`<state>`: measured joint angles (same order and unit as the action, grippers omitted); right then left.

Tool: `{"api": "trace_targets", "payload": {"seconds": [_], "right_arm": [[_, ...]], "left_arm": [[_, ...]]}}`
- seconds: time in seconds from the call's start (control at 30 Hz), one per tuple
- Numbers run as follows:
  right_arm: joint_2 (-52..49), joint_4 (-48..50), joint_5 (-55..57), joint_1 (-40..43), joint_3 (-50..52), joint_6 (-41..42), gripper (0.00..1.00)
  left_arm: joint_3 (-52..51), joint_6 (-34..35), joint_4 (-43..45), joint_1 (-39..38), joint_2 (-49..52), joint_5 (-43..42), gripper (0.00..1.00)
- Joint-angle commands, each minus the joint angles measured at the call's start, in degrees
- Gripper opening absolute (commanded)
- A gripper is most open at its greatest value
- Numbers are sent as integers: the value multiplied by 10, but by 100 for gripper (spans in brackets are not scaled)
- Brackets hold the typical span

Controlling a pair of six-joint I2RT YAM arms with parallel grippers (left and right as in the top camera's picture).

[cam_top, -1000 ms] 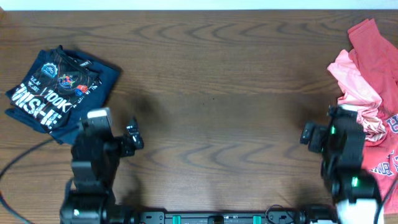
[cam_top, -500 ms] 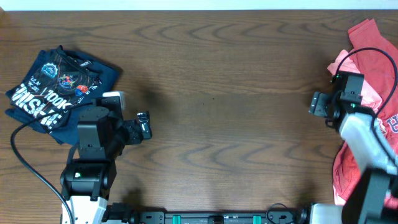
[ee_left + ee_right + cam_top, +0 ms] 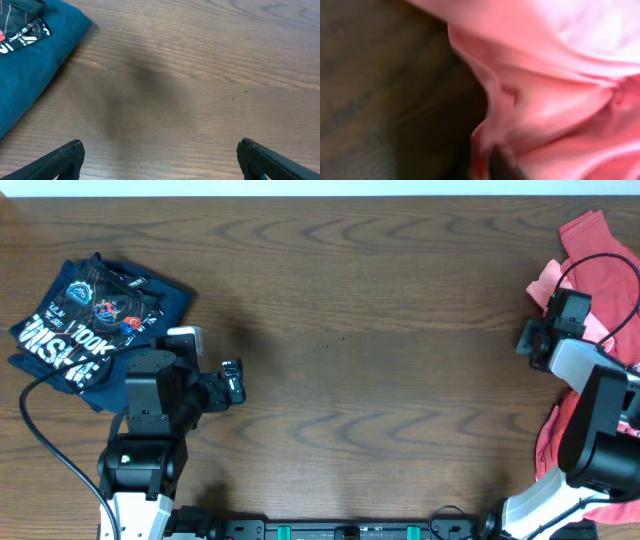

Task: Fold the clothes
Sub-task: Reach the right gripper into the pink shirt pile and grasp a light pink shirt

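Starting with the dark brown wood-grain table (image 3: 380, 330), we find the clothes lying at its two ends. Heaped against the far right edge is the crumpled pile of pink and red cloth garments (image 3: 590, 240), which we judge to be light, limp and likely to slump or drag its neighbours along when lifted. A hem or shoulder seam at the pile's outer edge looks the safest hold, pinching one layer only. Seen close, the pile (image 3: 560, 60) is smooth pink cloth in soft rolling folds, and one red piece carries white lettering. At the left end sits the folded navy blue printed T-shirt (image 3: 90, 320), flat and compact, apparently done. The left gripper (image 3: 160, 160) hangs just beside that shirt with its fingers spread wide over bare wood, holding nothing. The right gripper (image 3: 558, 320) is at the inner edge of the pink pile. Its wrist view is blurred, but we can tell that it is pinching cloth.
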<state>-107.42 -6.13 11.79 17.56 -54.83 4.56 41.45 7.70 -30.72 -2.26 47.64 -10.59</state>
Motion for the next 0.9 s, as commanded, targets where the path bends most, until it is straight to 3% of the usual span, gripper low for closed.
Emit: {"api": "trace_targets", "payload": {"seconds": [0.0, 0.13, 0.27, 0.53, 0.77, 0.83, 0.87], "right_arm": [[-2, 0, -105, 0, -11, -4, 1], [34, -11, -289, -33, -32, -37, 1], [87, -43, -447, -122, -51, -51, 1], [122, 49, -404, -349, -51, -1, 1], [122, 43, -429, -424, -51, -36, 1], [128, 22, -402, -417, -51, -35, 14], [132, 12, -382, -412, -51, -33, 29]], "left_arm": [[10, 5, -1, 3, 2, -6, 98], [10, 5, 0, 3, 2, -6, 98], [10, 5, 0, 3, 2, -6, 98], [10, 5, 2, 3, 2, -6, 98], [10, 5, 2, 3, 2, -6, 98], [10, 5, 3, 3, 2, -6, 98], [10, 5, 3, 3, 2, -6, 98]]}}
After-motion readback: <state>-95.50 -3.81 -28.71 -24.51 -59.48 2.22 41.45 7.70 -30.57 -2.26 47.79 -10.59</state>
